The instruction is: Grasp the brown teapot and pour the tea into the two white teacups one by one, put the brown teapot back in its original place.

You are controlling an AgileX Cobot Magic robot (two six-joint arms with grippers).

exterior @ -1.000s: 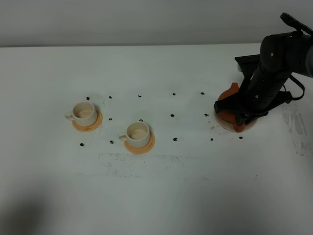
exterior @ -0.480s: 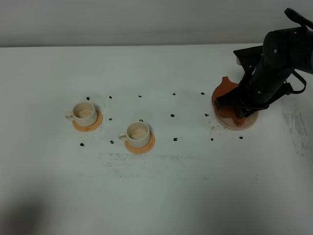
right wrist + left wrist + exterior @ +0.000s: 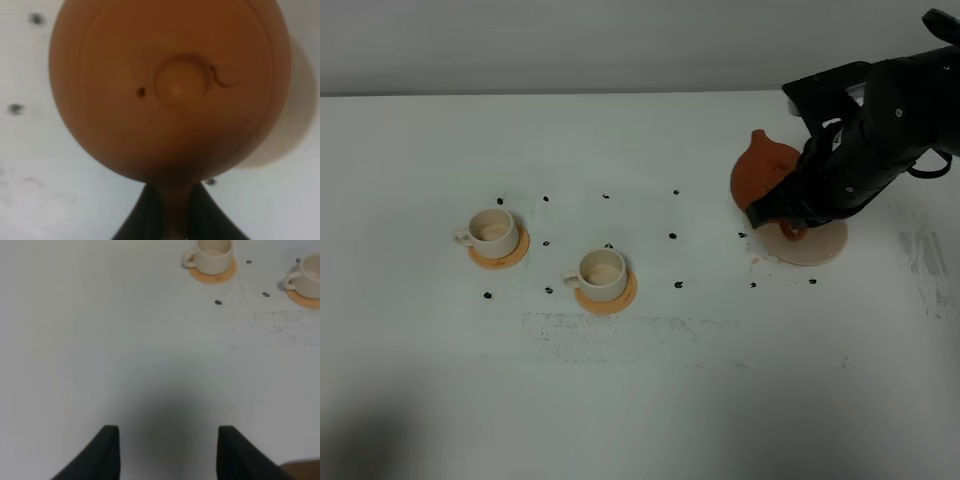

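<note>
My right gripper (image 3: 172, 215) is squeezed tight on the handle of the brown teapot (image 3: 170, 85). The pot hangs just in front of my fingers (image 3: 142, 220), with its lid knob facing my camera. The pale round coaster (image 3: 820, 247) lies just beside my gripper, and the pot is not sitting on it. The nearer white teacup (image 3: 601, 268) and the farther white teacup (image 3: 492, 229) are well away, each on an orange coaster (image 3: 628, 292). My left gripper (image 3: 167, 452) has its fingers apart and holds nothing. Both cups are far ahead of it.

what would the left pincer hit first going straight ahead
Probably the bare table; the open left pincer aims at it, with a teacup farther off to the side. Depth is unclear.
</note>
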